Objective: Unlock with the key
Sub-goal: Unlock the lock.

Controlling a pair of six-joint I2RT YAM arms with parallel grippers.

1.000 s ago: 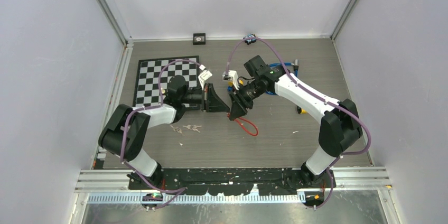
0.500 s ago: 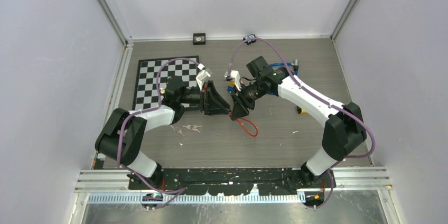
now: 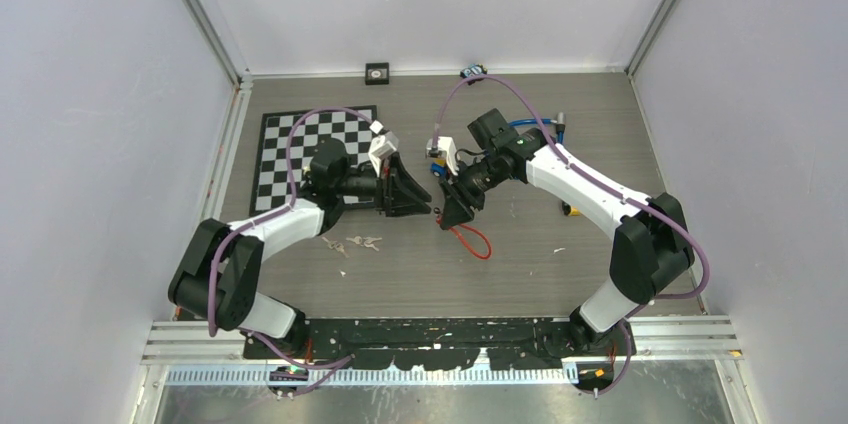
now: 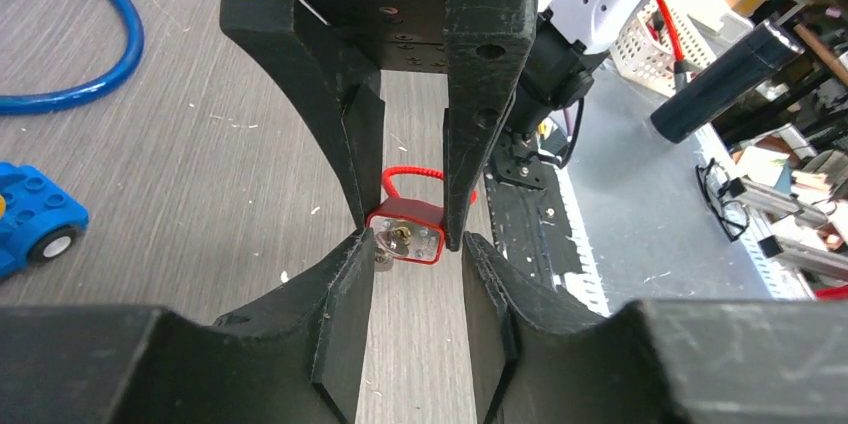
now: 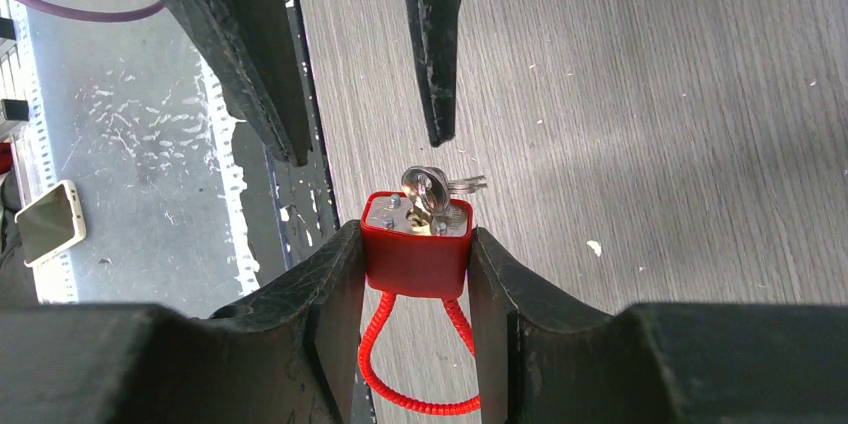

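My right hand (image 5: 415, 244) is clamped on the red square padlock (image 5: 416, 264) with its coiled red cable loop. A silver metal key (image 5: 424, 187) sits in the lock's face. In the right wrist view my left hand (image 5: 366, 149) faces it from twelve o'clock, fingers apart, gripping nothing, tips just short of the key. The lock is held near the middle of the grey wood-grain tabletop (image 3: 560, 144). A black-and-white chequered mat (image 3: 285, 149) lies at ten o'clock, with pale walls around.

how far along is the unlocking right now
Done: silver key sits in the red cable-loop padlock. In hand: right gripper clamps the padlock body; left gripper is open, facing the key. Remaining: grip and turn the key; the loop looks unreleased.
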